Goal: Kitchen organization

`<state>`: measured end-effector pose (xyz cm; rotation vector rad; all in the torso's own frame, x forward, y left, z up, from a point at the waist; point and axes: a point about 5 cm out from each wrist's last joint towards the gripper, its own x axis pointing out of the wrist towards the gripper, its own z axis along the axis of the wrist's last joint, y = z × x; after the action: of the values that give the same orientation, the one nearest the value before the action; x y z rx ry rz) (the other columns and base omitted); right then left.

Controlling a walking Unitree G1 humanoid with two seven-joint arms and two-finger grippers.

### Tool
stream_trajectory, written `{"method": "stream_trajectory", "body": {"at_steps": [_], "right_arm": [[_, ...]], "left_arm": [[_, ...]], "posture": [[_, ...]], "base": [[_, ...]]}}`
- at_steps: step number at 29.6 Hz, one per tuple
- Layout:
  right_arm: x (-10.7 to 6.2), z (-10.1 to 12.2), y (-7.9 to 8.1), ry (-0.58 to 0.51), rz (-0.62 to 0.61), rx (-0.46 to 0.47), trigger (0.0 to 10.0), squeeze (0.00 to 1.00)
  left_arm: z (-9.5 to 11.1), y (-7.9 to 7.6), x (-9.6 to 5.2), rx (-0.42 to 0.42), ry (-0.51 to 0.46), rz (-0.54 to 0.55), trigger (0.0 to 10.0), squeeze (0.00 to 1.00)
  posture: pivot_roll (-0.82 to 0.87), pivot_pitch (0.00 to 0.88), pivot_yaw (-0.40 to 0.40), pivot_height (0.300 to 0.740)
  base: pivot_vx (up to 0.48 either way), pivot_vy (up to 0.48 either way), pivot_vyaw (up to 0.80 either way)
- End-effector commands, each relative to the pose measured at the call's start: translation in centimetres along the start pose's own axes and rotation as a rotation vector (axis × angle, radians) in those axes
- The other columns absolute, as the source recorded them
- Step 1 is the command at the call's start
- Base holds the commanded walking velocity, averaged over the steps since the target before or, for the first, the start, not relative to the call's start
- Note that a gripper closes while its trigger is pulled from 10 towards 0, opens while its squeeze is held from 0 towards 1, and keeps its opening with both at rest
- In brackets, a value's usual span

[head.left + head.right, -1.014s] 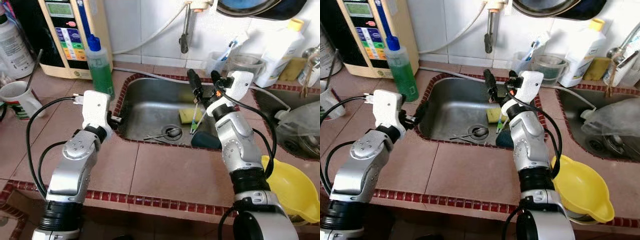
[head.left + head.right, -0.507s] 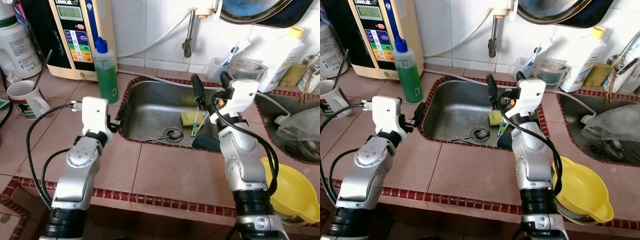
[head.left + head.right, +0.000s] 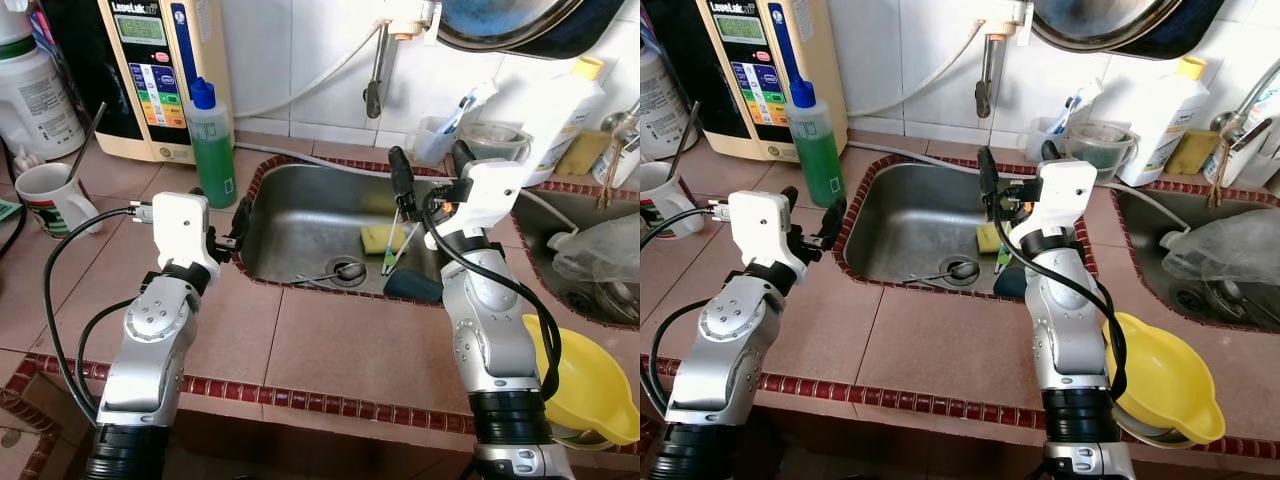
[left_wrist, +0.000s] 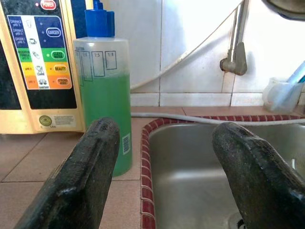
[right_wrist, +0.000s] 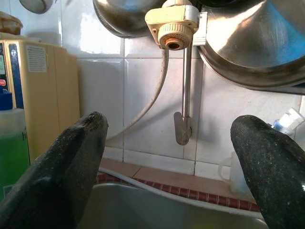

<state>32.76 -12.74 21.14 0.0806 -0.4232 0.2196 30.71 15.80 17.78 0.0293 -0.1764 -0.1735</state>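
Observation:
A steel sink [image 3: 300, 205] is set into the brown tiled counter. In it lie a yellow sponge [image 3: 379, 238], a spoon [image 3: 336, 270] by the drain and a green-handled brush [image 3: 391, 250]. My left gripper [image 3: 222, 215] hovers open and empty over the sink's left rim, beside the green soap bottle [image 4: 102, 109]. My right gripper [image 3: 430, 172] stands open and empty above the sink's right side, pointing at the wall tap [image 5: 183, 126].
A water ioniser [image 3: 150, 70] and a mug [image 3: 45, 198] stand at the back left. A white bottle [image 3: 560, 100] and a cup of brushes [image 3: 440, 125] are at the back right. A yellow bowl [image 3: 590, 385] sits at the front right. A dark blue object [image 3: 411, 285] rests on the sink's front edge.
The camera has lifted and pulled back a little. My left wrist has tilted up slightly by the sink rim. Both grippers remain open and empty.

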Motion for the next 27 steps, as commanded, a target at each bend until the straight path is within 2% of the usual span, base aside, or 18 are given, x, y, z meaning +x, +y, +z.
{"method": "stream_trajectory", "body": {"at_steps": [1, 27], "right_arm": [[0.20, 0.46, -0.09, -0.010, -0.006, -0.011, 10.0, 0.00], [0.34, 0.52, -0.11, -0.007, -0.008, -0.030, 10.0, 0.00]], "left_arm": [[0.91, 0.10, 0.22, -0.022, -0.043, -0.004, 10.0, 0.00], [1.22, -0.64, 0.38, -0.045, -0.050, -0.055, 10.0, 0.00]], "posture": [[0.01, 0.000, -0.027, 0.740], [0.01, 0.000, -0.026, 0.740]], "base": [[0.000, 0.000, 0.00], [0.000, 0.000, 0.00]]}}
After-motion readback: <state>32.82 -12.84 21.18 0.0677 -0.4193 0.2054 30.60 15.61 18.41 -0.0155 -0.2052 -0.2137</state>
